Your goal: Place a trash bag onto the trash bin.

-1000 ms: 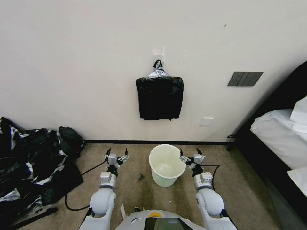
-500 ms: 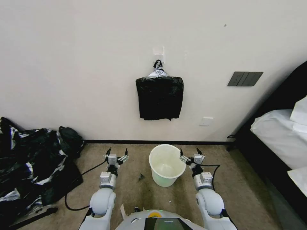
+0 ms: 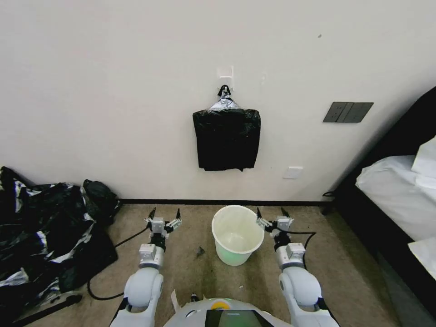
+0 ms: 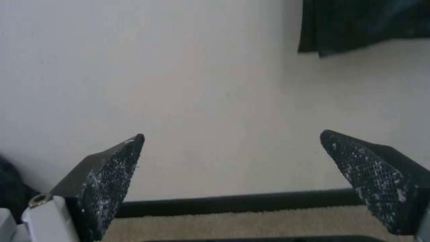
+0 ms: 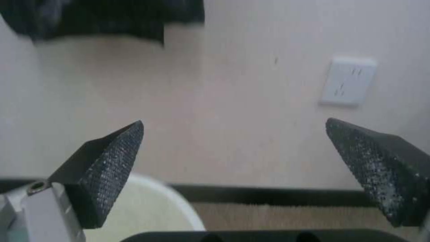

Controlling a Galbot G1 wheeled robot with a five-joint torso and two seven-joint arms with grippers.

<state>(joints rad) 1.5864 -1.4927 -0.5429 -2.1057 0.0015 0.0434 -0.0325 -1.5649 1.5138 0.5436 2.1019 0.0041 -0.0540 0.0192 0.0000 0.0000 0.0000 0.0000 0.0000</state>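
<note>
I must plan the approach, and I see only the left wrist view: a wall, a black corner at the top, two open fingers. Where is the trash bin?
Observer: The trash bin stands upright on the carpet, between the arms, to the right of your left gripper. Its inside is bare.
Operator: And the black corner?
Observer: It is the lower edge of a flat black bundle that hangs from a wall hook, above the bin.
Operator: And the other arm?
Observer: The right gripper is beside the bin's right rim, fingers open, holding nothing.
</note>
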